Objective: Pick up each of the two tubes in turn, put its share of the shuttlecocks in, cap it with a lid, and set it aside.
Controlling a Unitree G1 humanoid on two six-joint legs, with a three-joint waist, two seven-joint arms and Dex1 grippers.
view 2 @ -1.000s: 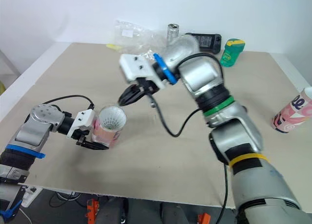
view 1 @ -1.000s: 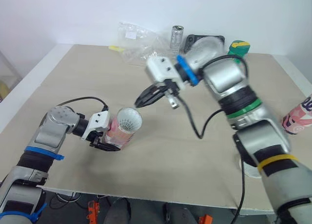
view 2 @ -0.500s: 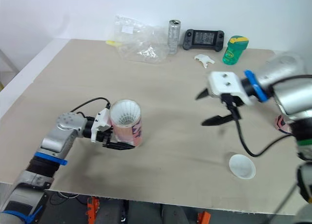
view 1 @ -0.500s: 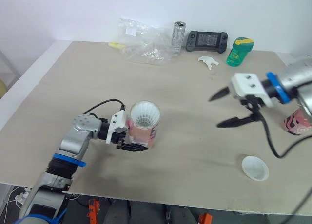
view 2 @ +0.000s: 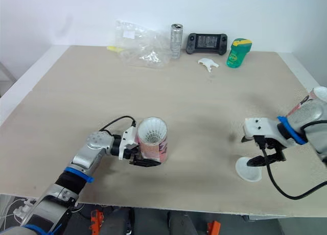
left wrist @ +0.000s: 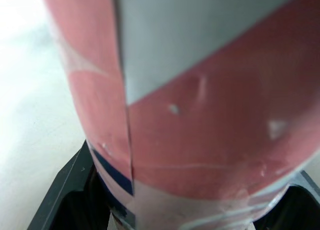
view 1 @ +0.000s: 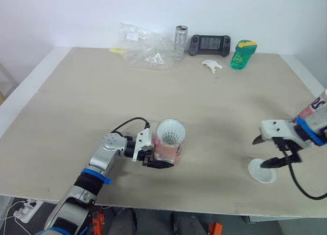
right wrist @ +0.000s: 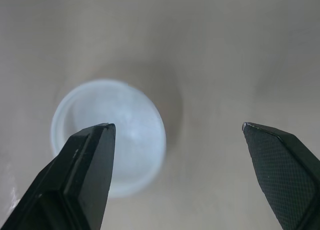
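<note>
The pink tube [view 1: 167,150], a shuttlecock [view 1: 170,135] seated in its mouth, is pinched by the left claw [view 1: 161,162] near the bench [view 1: 92,92] front edge. The right claw [right wrist: 176,125] is spread over the white lid [right wrist: 134,140].

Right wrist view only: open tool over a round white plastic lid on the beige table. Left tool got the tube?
Observer: Yes, the left tool is shut on an upright pink patterned tube.
Operator: Loaded?
Observer: A white feathered shuttlecock shows in its open mouth.
Operator: Second tube?
Observer: A second pink tube sits at the right edge of the table, beyond the right tool.
</note>
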